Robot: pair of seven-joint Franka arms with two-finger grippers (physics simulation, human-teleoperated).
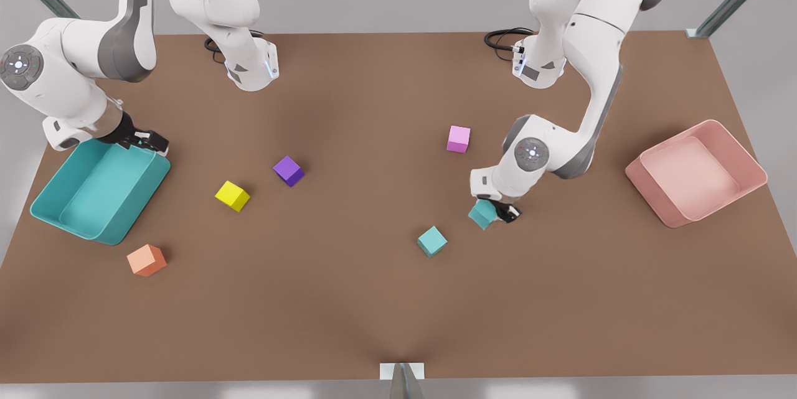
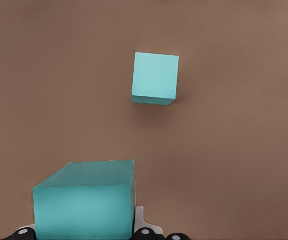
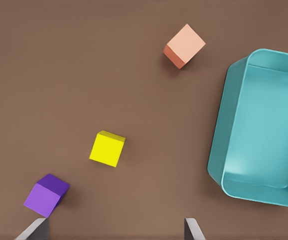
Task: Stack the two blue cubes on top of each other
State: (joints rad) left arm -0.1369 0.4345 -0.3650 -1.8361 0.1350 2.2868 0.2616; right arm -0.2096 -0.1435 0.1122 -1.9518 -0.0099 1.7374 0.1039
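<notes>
Brown tabletop (image 1: 348,299) runs under both my arms. Going left to right across the front view: my right pincer (image 1: 144,140) waits beside the far rim of the teal bin (image 1: 93,200), its fingers spread with nothing between them, and the orange cube (image 1: 147,260), yellow cube (image 1: 232,195) and purple cube (image 1: 288,170) lie further along. Next comes the free blue cube (image 1: 432,241), resting flat on the table. My left pincer (image 1: 498,211) is pinching the other blue cube (image 1: 483,213), and it is plainly the nearer arm. From that pincer the free cube lies at about eight o'clock, near but apart, so I judge the carry goes that way before lowering.
</notes>
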